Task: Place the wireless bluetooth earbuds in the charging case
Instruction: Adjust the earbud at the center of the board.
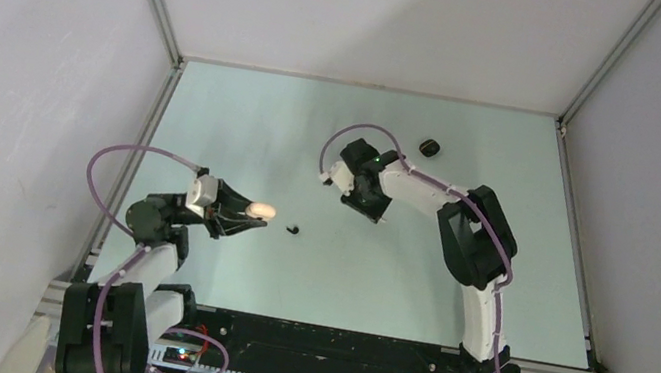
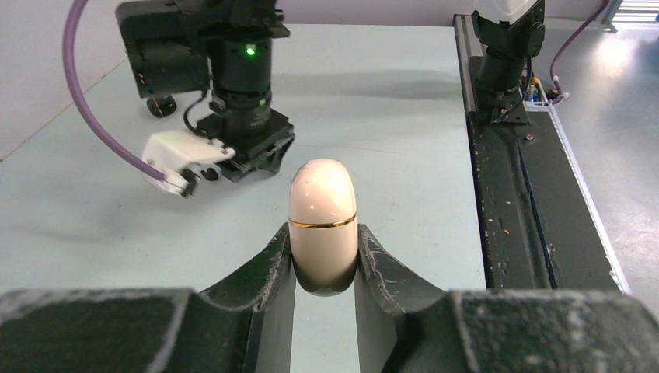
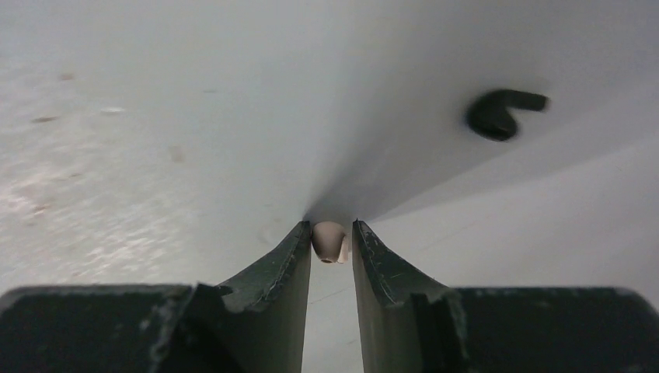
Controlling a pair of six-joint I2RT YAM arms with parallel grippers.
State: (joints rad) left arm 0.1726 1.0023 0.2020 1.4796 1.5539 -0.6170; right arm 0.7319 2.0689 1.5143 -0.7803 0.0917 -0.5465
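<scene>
My left gripper (image 2: 325, 268) is shut on the charging case (image 2: 322, 210), a cream capsule with a gold band, its lid closed; it shows in the top view as the case (image 1: 260, 207) at the left gripper (image 1: 253, 214). My right gripper (image 3: 330, 237) points down at the table and is shut on a cream earbud (image 3: 328, 241) at its fingertips. A black earbud (image 3: 501, 113) lies on the table beyond it. In the top view the right gripper (image 1: 380, 217) hides the cream bud, and a black earbud (image 1: 293, 230) lies just right of the case.
A small black object (image 1: 429, 147) lies at the back of the table, behind the right arm (image 1: 427, 193). The metal frame rail (image 1: 332, 334) runs along the near edge, and grey walls close in both sides.
</scene>
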